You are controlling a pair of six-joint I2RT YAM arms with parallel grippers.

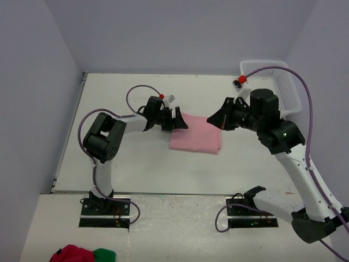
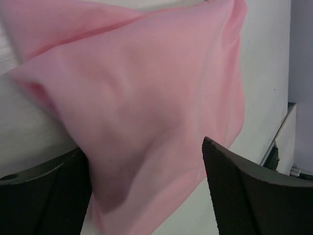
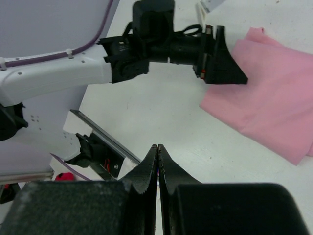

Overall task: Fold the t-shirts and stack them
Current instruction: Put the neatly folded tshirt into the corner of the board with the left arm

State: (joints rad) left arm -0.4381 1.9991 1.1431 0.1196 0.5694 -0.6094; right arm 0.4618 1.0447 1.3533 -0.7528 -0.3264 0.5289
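A light pink t-shirt [image 1: 196, 136] lies folded into a rough rectangle in the middle of the table. My left gripper [image 1: 177, 120] is at its left far corner, and its open jaws straddle the fabric edge [image 2: 146, 73] without closing on it. The right wrist view also shows the left gripper [image 3: 222, 58] against the shirt [image 3: 274, 93]. My right gripper [image 1: 211, 120] hovers high above the shirt's far right corner. It is shut and empty, with fingertips pressed together [image 3: 158, 147]. No collar or label shows.
A white mesh basket [image 1: 272, 82] stands at the back right corner of the table. A red and green cloth bundle [image 1: 79, 255] lies off the table at the front left. Grey walls enclose the table on three sides.
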